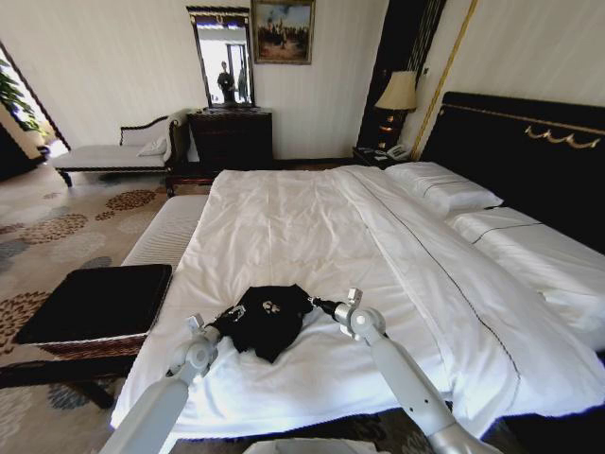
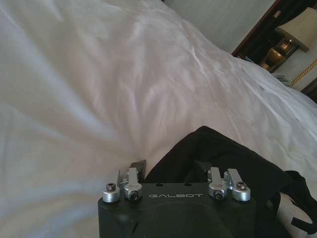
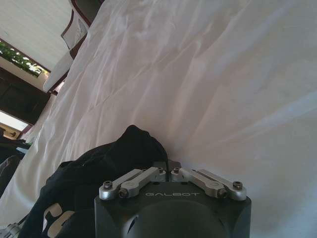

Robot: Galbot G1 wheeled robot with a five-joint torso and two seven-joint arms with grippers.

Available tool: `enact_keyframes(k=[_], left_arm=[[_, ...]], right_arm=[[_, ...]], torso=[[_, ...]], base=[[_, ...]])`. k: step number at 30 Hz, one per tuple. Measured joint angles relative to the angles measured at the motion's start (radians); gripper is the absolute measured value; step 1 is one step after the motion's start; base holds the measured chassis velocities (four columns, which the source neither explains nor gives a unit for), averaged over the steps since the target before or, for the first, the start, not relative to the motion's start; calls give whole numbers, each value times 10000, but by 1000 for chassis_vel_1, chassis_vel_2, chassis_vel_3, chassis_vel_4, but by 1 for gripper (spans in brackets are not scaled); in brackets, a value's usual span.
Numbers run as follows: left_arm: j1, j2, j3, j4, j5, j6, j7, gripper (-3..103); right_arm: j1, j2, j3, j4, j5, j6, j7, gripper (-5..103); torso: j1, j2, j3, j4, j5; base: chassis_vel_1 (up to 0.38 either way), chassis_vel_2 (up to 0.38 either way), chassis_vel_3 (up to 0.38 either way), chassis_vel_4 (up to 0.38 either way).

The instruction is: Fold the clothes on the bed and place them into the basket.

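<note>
Both arms rise from the lower edge of the head view and converge on the near end of the bed point(image 1: 284, 227), a very wide bed with white sheets, 2 white pillows point(image 1: 444, 189) and a tall black headboard point(image 1: 529, 161) with gold trim. Beside the bed on the robot's left stands the basket point(image 1: 95, 307), low, brown wicker, with a flat black top. On the sheet near the foot edge, between the 2 arms, lies the black top point(image 1: 265, 322), bunched into a rumpled heap with part of its white lettering showing.

Left tool point(image 1: 225, 323): at the left edge of the garment. In the left wrist view its fingers point(image 2: 137, 166) stand apart, 1 on the white sheet and the other over black cloth; whether it grips any cloth cannot be confirmed.

Right tool point(image 1: 321, 305): at the right edge of the garment. In the right wrist view its fingers point(image 3: 163, 168) are drawn together at the tips, apparently pinching a raised fold of the black cloth.
</note>
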Motion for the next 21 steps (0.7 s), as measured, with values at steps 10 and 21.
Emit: enact_keyframes(k=[10,21], left_arm=[[-75,-34,174,30,-28,-58,4,23],[-117,29,163,-39,-98,-58,-45,0]], right_arm=[[-7,66,29,-13,-2,18,20,1],[-102,16,62,116,67,26,124,1]], torso=[[0,0,0,0,0],[0,1,0,0,1]], base=[[0,0,0,0],[0,0,0,0]])
